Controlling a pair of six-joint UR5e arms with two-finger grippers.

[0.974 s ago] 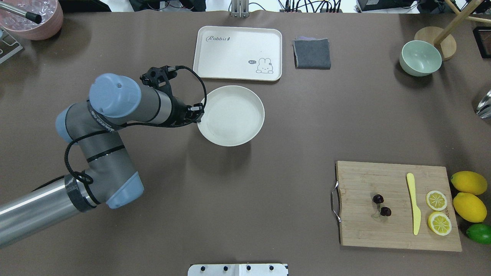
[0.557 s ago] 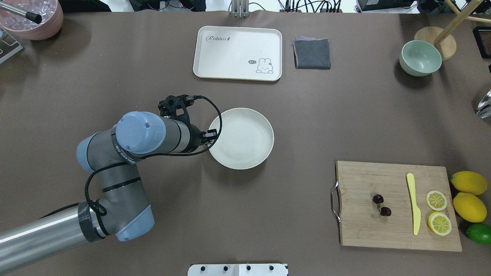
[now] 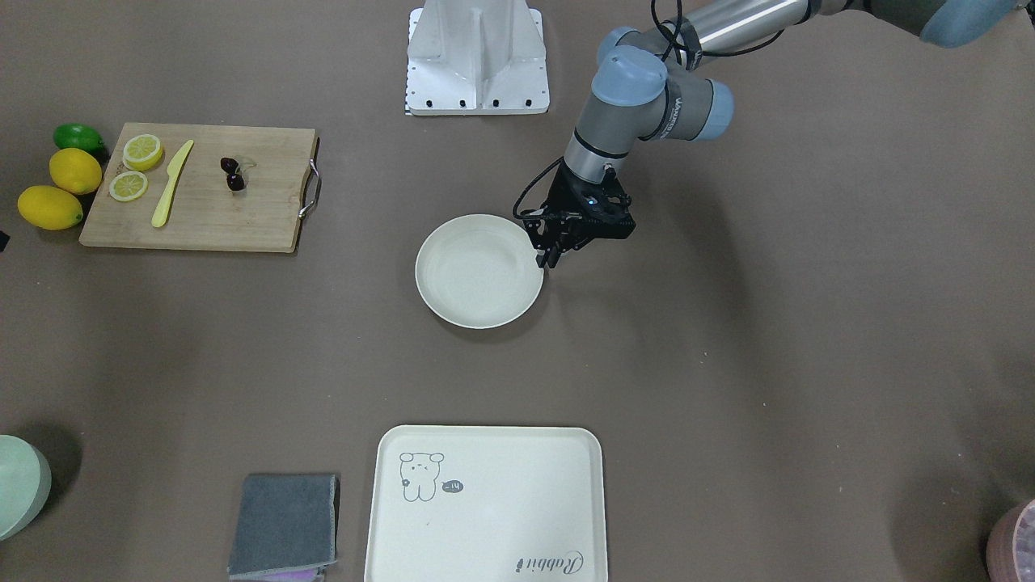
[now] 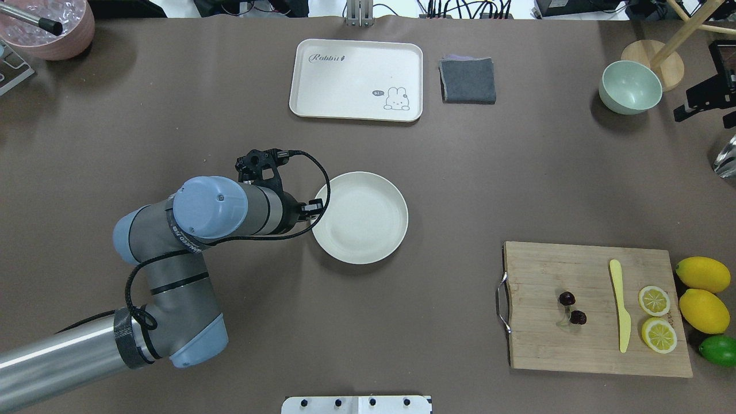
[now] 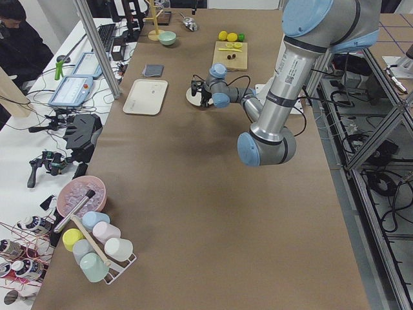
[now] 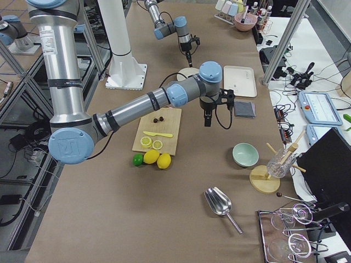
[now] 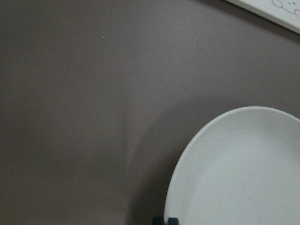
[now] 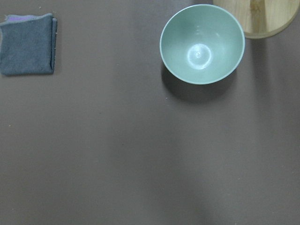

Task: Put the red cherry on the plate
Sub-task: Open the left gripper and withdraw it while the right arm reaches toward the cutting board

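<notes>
The red cherry [image 4: 572,309], a dark pair on pale stems, lies on the wooden cutting board [image 4: 540,345] at the near right, also seen in the front-facing view [image 3: 233,173]. The round cream plate [image 4: 359,217] sits mid-table. My left gripper [image 4: 313,208] is opening at its left rim; one fingertip [image 7: 167,220] shows at the rim in the left wrist view. My right gripper [image 6: 207,121] hangs above the table near the green bowl, far from the cherry. It is wide open.
On the board lie a yellow knife [image 4: 620,305] and two lemon slices [image 4: 654,300]. Beside it are lemons [image 4: 702,293] and a lime [image 4: 719,349]. A rabbit tray [image 4: 356,79], a grey cloth [image 4: 467,80] and a green bowl [image 4: 630,87] stand at the far side.
My left gripper has dragged the plate toward the robot and to the right, away from the tray. A black part of the right wrist has come into the overhead view's right edge.
</notes>
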